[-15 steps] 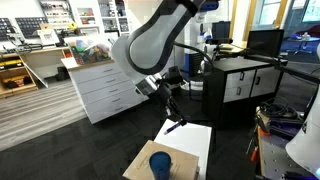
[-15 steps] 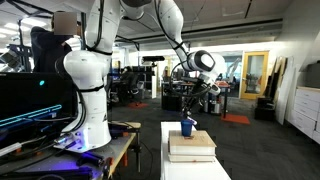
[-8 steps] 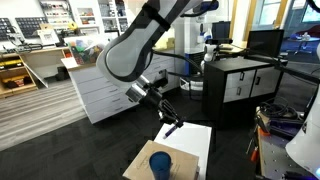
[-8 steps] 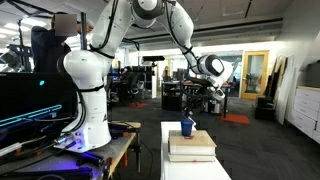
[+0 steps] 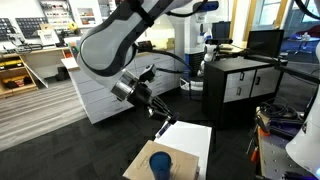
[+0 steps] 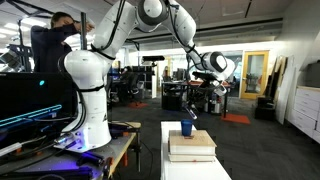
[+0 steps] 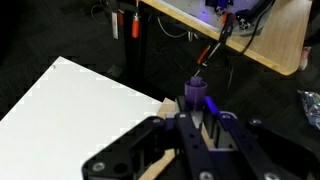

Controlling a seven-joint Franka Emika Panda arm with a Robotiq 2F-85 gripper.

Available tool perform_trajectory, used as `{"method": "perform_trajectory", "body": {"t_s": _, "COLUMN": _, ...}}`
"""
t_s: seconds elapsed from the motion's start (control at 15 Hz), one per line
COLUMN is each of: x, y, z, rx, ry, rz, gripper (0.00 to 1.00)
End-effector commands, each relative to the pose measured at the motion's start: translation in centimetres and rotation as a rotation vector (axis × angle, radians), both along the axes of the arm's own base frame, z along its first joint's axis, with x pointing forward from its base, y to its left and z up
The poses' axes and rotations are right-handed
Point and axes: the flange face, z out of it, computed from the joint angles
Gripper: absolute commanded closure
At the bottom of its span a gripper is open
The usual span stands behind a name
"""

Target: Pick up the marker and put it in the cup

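The blue cup [image 5: 160, 163] stands upright on the near end of a stack of two tan books; it also shows in an exterior view [image 6: 186, 127]. My gripper [image 5: 163, 127] hangs over the white sheet [image 5: 190, 142] just beyond the cup. In the wrist view the gripper [image 7: 200, 122] is shut on the marker [image 7: 196, 93]. Its purple end sticks out between the fingers. The cup is out of the wrist view.
The stack of books [image 6: 190, 147] stands on a white table. A white drawer cabinet [image 5: 100, 95] lies behind the arm and a black cabinet [image 5: 240, 85] stands to the right. In the wrist view a wooden bench with cables [image 7: 250, 40] lies beyond the white sheet [image 7: 70, 100].
The arm has swung over, and the gripper with the marker has shifted a little left and higher over the white sheet, closer to the cup. The cup has not moved.
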Motion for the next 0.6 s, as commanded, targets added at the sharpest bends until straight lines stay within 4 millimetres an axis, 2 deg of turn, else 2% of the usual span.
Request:
{"method": "perform_trajectory", "body": {"t_s": 0.0, "x": 0.5, "y": 1.4, "z": 0.9, "rx": -0.014, "ry": 0.037, "rz": -0.011, "gripper": 0.95}}
{"method": "perform_trajectory", "body": {"t_s": 0.53, "x": -0.4, "y": 4.8, "z": -0.6, "rx": -0.017, "ry": 0.106, "rz": -0.003, "gripper": 0.95}}
